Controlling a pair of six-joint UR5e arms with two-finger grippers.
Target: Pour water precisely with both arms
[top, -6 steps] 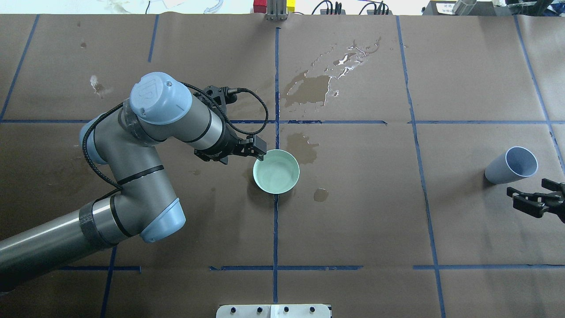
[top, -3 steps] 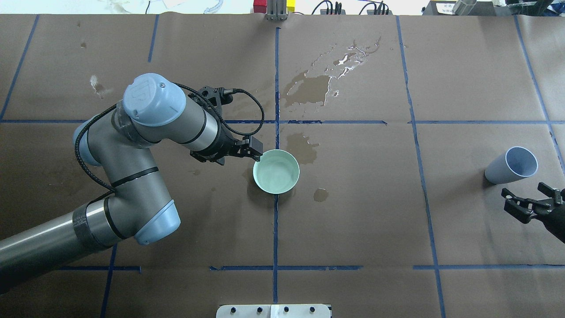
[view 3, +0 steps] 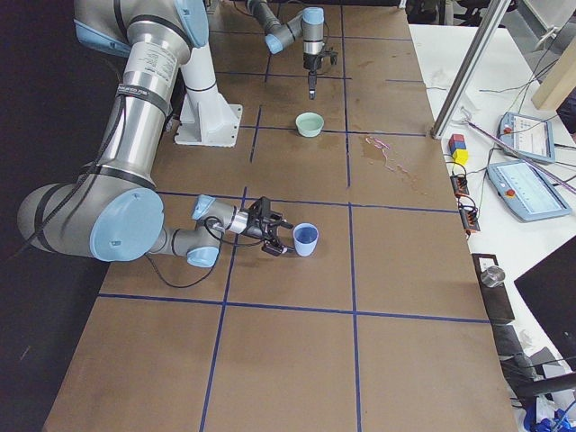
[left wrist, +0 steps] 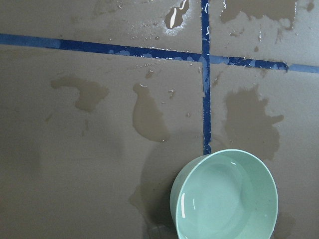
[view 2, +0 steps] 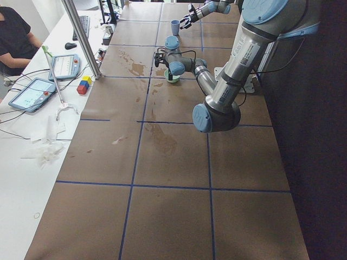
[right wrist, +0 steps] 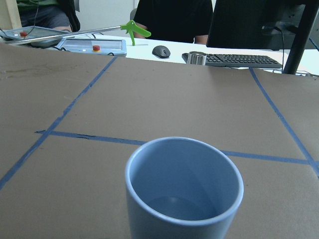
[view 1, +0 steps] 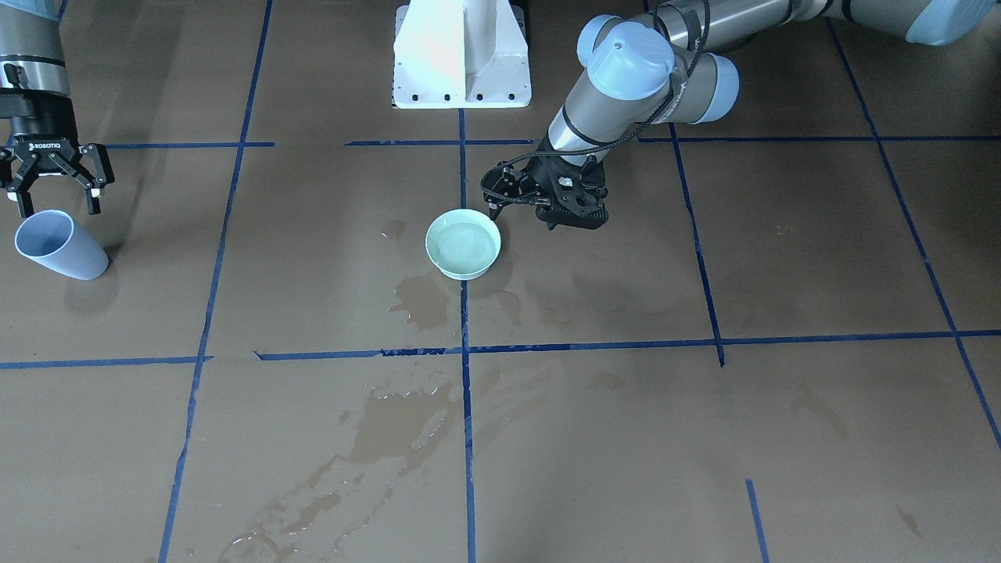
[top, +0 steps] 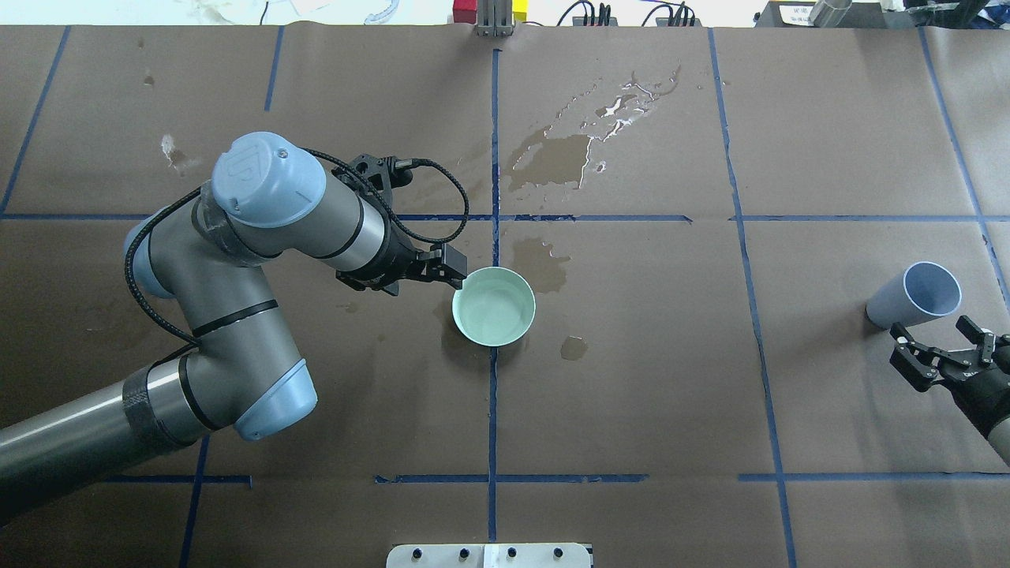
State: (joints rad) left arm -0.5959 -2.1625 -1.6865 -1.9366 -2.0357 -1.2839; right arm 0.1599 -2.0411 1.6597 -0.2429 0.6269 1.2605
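A mint-green bowl (top: 461, 322) stands near the table's middle and holds a shallow pool of water (top: 495, 308), which shows again in the left wrist view as water (left wrist: 224, 196). My left gripper (top: 453, 265) points steeply down just off the bowl's left rim, clear of it, and its fingers look parted. A light blue cup (top: 915, 296) stands upright at the far right. My right gripper (top: 931, 330) is open just in front of the cup (view 1: 59, 245), and the same gripper (view 1: 57, 205) holds nothing. The right wrist view looks into the cup (right wrist: 183, 189); I cannot tell whether it holds liquid.
Dark wet spill patches (top: 552, 158) stain the brown paper beyond and beside the bowl, with another patch (view 1: 391, 426) in the front view. Blue tape lines (top: 494, 394) grid the table. The white pedestal (view 1: 461, 55) stands at the robot's side. A person sits at a desk (view 2: 38, 92) with tablets.
My left gripper has barely moved and stays just off the bowl's rim; the bowl stayed put. My right gripper has moved in closer in front of the blue cup.
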